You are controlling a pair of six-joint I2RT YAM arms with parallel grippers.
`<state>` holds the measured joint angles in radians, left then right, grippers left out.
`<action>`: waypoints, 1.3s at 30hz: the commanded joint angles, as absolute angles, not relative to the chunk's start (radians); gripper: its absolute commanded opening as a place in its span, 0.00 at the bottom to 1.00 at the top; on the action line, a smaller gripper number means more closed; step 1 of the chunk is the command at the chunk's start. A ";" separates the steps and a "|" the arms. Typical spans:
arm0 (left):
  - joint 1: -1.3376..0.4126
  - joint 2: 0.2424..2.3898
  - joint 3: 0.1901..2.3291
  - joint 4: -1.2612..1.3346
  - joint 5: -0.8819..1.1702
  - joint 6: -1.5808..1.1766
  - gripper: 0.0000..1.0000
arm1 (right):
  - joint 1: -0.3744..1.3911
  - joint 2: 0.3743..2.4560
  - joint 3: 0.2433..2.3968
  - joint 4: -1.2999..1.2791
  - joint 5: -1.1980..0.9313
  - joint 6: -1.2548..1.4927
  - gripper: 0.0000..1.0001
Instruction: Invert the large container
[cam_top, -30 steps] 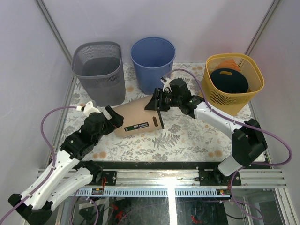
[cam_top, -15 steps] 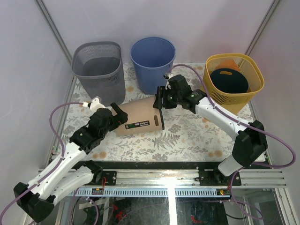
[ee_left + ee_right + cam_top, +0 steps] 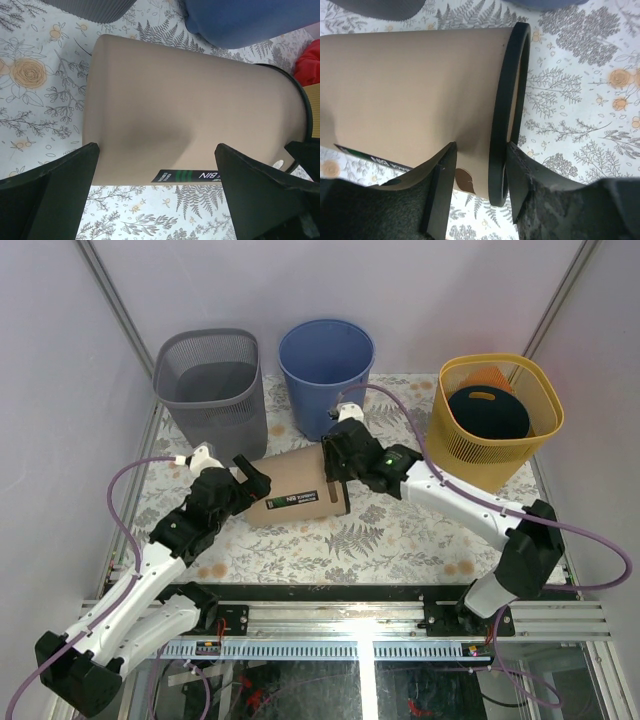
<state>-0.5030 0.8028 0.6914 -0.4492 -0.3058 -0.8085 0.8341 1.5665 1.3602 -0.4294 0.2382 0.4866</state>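
Observation:
The large container is a tan bin (image 3: pixel 296 493) with a black rim (image 3: pixel 506 110), lying on its side on the floral table with its mouth to the right. It also fills the left wrist view (image 3: pixel 190 125). My right gripper (image 3: pixel 481 172) is partly open and straddles the rim from above, with one finger (image 3: pixel 440 190) over the outer wall and the other (image 3: pixel 522 185) at the mouth side, against the rim. My left gripper (image 3: pixel 155 200) is wide open just in front of the bin's side, near its closed base, and holds nothing.
A grey mesh bin (image 3: pixel 212 390) and a blue bin (image 3: pixel 326 370) stand right behind the tan bin. A yellow basket (image 3: pixel 497 420) holding dark and orange items stands at the back right. Purple cables loop beside both arms.
My right gripper has moved slightly right at the bin's rim. My left gripper has moved forward to the bin's base end. The bin has rolled slightly, so its label sits higher.

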 commanded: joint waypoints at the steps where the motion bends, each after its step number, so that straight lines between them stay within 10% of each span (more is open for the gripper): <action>1: -0.494 0.790 0.715 -0.418 -0.275 -0.768 1.00 | 0.891 1.607 1.392 -0.365 0.468 0.495 0.46; 8: -0.491 0.766 0.722 -0.444 -0.246 -0.736 1.00 | 0.945 1.630 1.307 -0.217 0.668 0.518 0.32; 20: -0.490 0.709 0.705 -0.467 -0.199 -0.683 1.00 | 0.983 1.757 1.251 -0.053 0.841 0.536 0.43; 31: -0.489 0.659 0.716 -0.499 -0.191 -0.649 1.00 | 0.985 1.799 1.221 0.051 0.894 0.539 0.00; 39: -0.489 0.627 0.729 -0.524 -0.197 -0.656 1.00 | 0.985 1.659 1.026 0.207 0.788 0.620 0.00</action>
<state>-0.4953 0.6483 0.6918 -0.4999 -0.2012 -0.6750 0.9783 1.7004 1.1793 0.2375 0.8787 0.5331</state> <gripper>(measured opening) 0.996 0.051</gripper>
